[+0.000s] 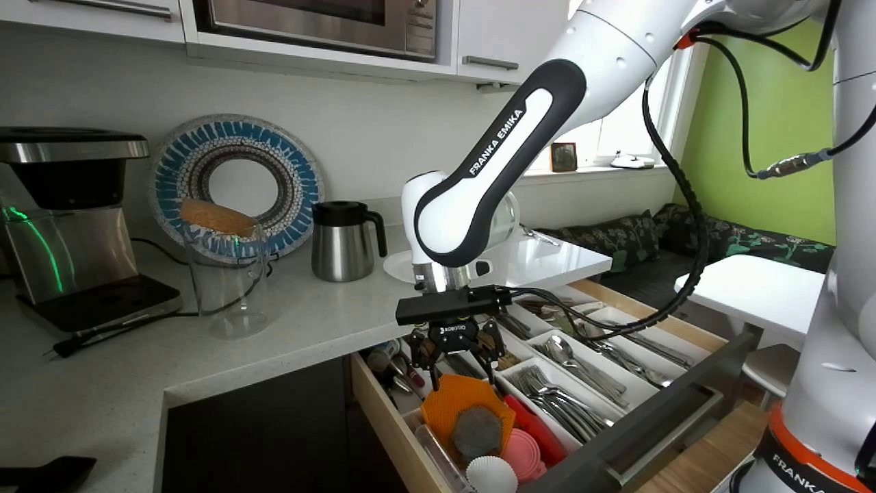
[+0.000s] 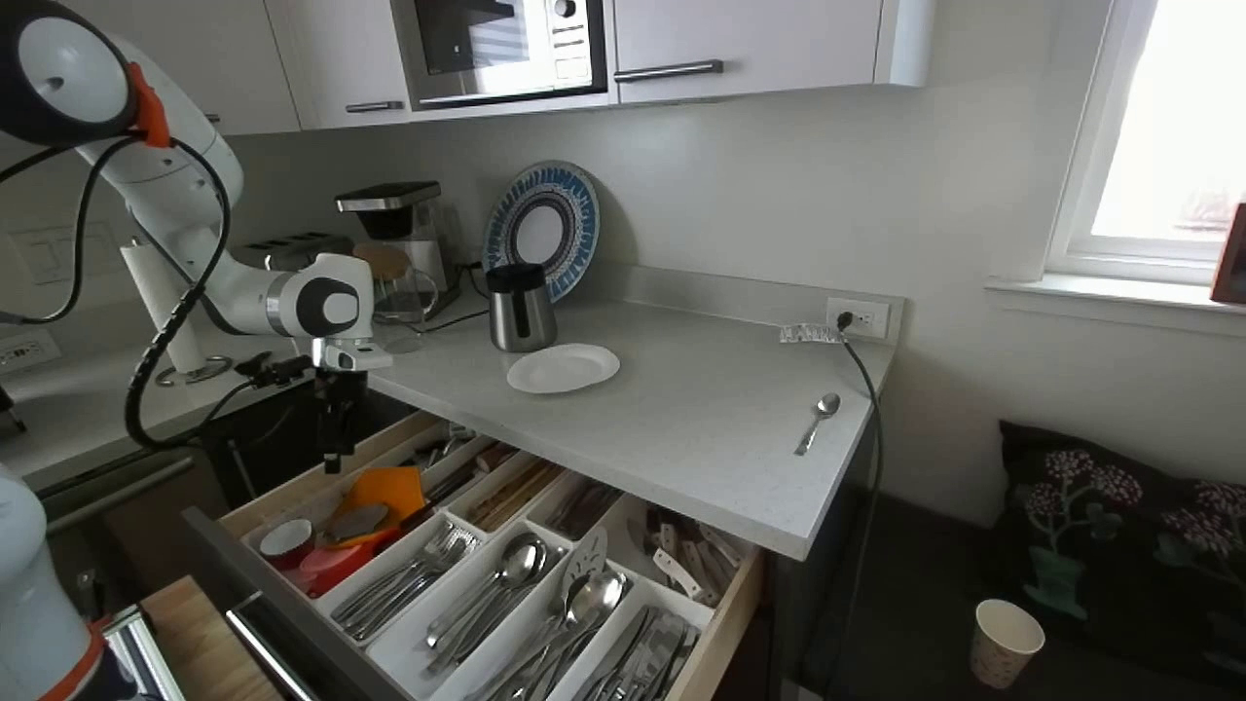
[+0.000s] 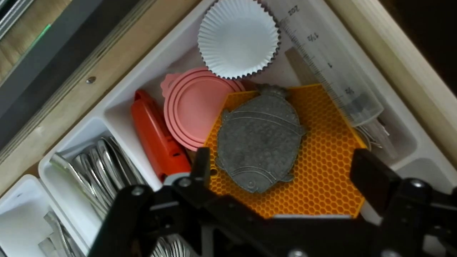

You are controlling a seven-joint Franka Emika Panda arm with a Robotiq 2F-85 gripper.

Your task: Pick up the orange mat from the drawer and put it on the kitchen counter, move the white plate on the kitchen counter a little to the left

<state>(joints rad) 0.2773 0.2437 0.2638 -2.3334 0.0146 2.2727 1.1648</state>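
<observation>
Arm (image 1: 619, 61): reaches in from frame edge in both exterior views, base (image 1: 814, 390) upright, upper joints high.
Forearm (image 1: 503, 150): slants down toward the open drawer (image 1: 400, 438).
Wrist (image 1: 438, 212): bent, just off the front edge (drawer side) of the surface (image 2: 681, 428).
Tool (image 1: 463, 382): points straight down over drawer; fingers (image 3: 373, 182) spread wide, mat showing between them in wrist view; tips near mat, touching or not cannot tell.
Black bar (image 1: 434, 307): mounted crosswise above tool.
Cable (image 1: 692, 226): thick, black, loops from upper arm down to end of bar.
Orange mat (image 3: 325, 164): in drawer, side compartment at its front corner, out from the surface's front edge; honeycomb texture.
Grey piece (image 3: 260, 142): animal-shaped, lies on mat.
Mat neighbors: pink lid (image 3: 194, 110) partly under mat edge; white baking cup (image 3: 237, 39) over lid's rim; red plastic piece (image 3: 155, 132) beside lid; clear syringe (image 3: 326, 64) along compartment wall.
Cutlery (image 2: 498, 589): in white compartments, same drawer.
White plate (image 2: 563, 368): lies on surface between front edge and wall edge, just beside steel carafe (image 2: 522, 316).
Loose spoon (image 2: 818, 423): on surface near end edge, handle toward front corner.
</observation>
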